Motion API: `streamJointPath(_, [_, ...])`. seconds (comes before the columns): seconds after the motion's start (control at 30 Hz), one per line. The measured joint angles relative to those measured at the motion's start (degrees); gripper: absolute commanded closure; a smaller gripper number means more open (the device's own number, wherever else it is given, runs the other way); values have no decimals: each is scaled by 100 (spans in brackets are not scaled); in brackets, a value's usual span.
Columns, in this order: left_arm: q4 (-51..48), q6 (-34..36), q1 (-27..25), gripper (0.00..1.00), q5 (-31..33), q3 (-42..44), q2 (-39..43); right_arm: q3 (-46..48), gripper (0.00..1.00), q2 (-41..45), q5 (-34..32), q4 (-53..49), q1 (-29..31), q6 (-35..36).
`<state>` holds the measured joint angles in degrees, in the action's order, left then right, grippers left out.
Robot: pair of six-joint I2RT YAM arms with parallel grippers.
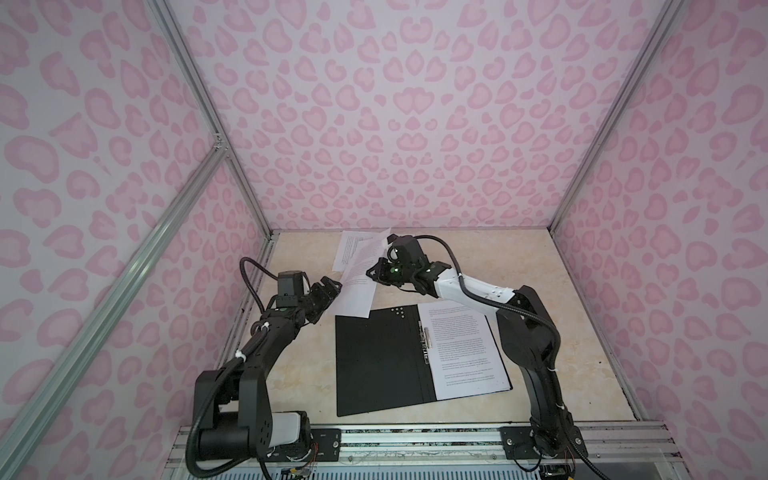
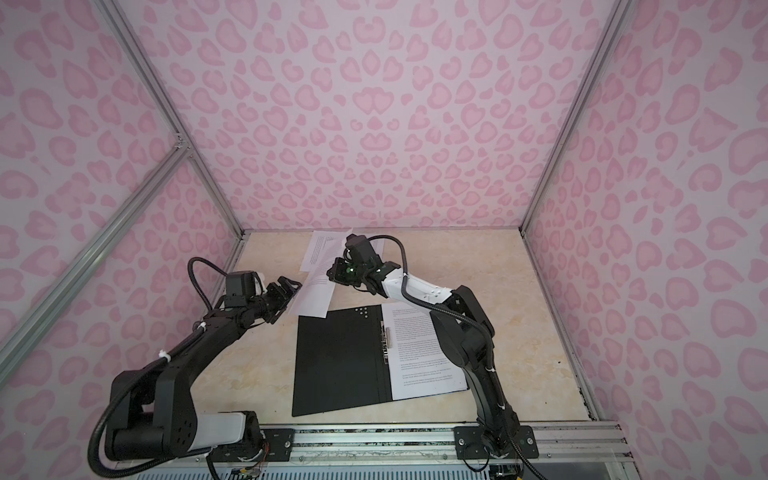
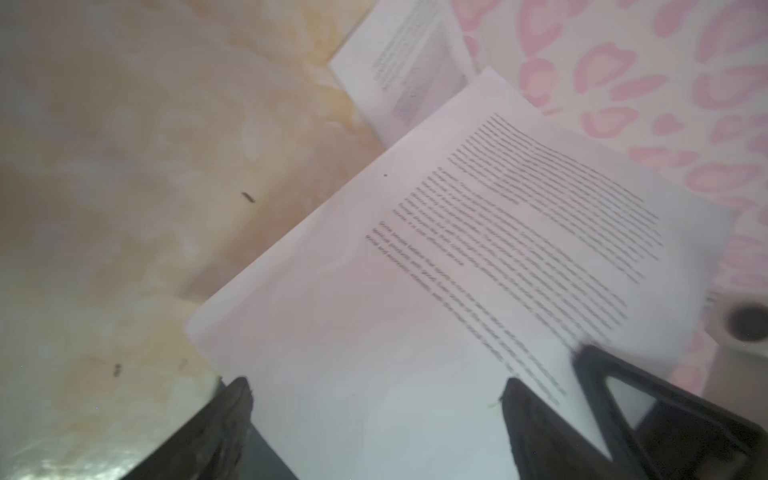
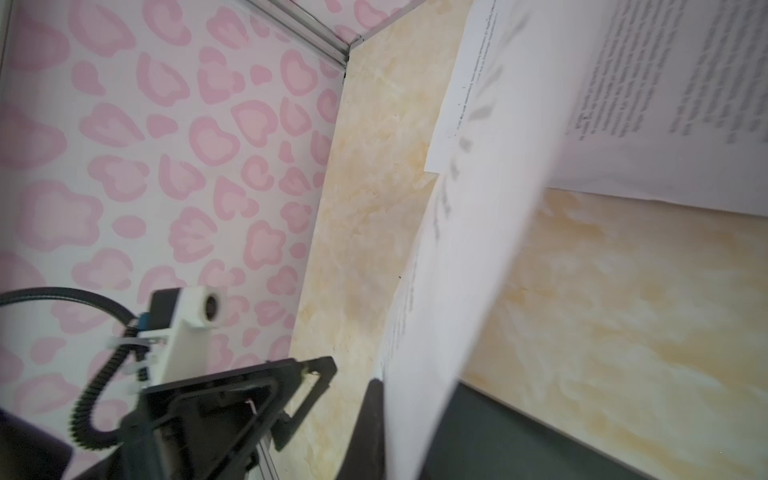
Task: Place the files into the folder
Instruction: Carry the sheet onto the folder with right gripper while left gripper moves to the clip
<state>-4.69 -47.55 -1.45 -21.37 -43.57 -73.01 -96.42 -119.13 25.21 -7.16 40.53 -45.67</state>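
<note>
Most free room for me is back-right: bare table [image 1: 509,257] btw the right arm [image 1: 528,332] and the walls. There's a narrower lane front-left, btw the left arm [image 1: 266,345] and the open folder [image 1: 374,365]. Mid-back is blocked. The lifted sheet [image 1: 359,291] hangs tilted, pinched by the right gripper [image 1: 370,273], w/ the left gripper [image 1: 334,286] gaping at its other edge. A flat sheet [image 1: 349,249] lies behind it. The right arm overhangs the folder's right edge & the filed sheet [image 1: 461,353].
</note>
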Motion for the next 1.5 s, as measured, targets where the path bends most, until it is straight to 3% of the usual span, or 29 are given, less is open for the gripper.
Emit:
streamJointPath(0.23, [-111, 407, -1342, 1, 409, 459, 1812, 1263, 100, 1910, 201, -1792, -560, 1794])
streamJointPath(0.33, [-114, 503, -1847, 1, 776, 756, 2127, 1635, 100, 2439, 286, -2583, -876, 2391])
streamJointPath(0.53, [107, 815, -2614, 0, 1906, 1316, 2094, 2094, 100, 2800, -1010, -4085, -984, 3156])
streamJointPath(0.73, [256, 997, -2763, 0, 2267, 1390, 1565, 2697, 100, 2986, -2787, -4500, -1106, 3348])
streamJointPath(0.83, [326, 1032, -2800, 0, 2282, 1370, 1346, 2953, 100, 2959, -3189, -4433, -1172, 3536])
streamJointPath(1.0, [348, 1115, -2817, 0, 2256, 1274, 1123, 3228, 100, 3143, -3268, -4172, -1316, 3735])
streamJointPath(1.5, [431, 1154, -2824, 0, 2155, 1217, 898, 3698, 100, 3858, -2170, -3816, -1287, 3823])
